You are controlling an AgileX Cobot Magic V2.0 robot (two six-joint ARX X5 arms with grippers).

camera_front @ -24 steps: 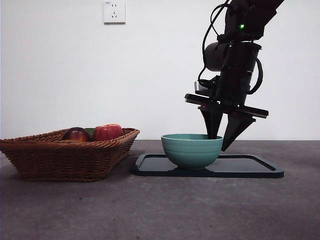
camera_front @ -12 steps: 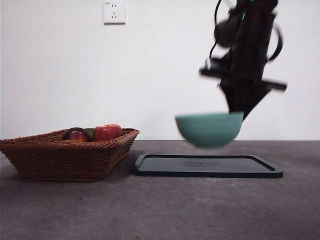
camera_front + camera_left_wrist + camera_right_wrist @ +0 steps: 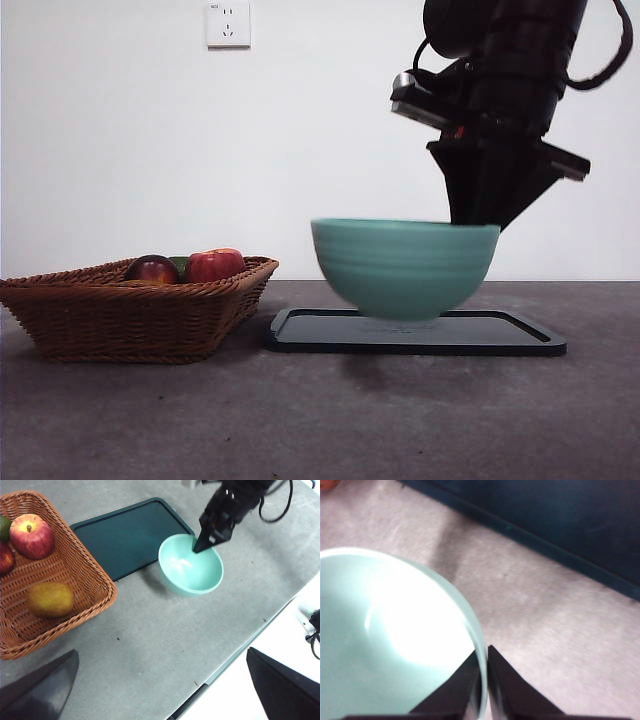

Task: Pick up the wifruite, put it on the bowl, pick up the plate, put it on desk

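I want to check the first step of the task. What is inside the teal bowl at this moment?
Nothing shows inside the bowl; its pale inner surface looks bare. The right gripper fingers cover a small part at the rim.

Grey mottled desk (image 3: pixel 150 645) carries two things directly: a woven wicker basket (image 3: pixel 130 310) sitting off to one side, and just beside it a flat dark tray (image 3: pixel 500 335) lying flush on the surface, close but not touching.
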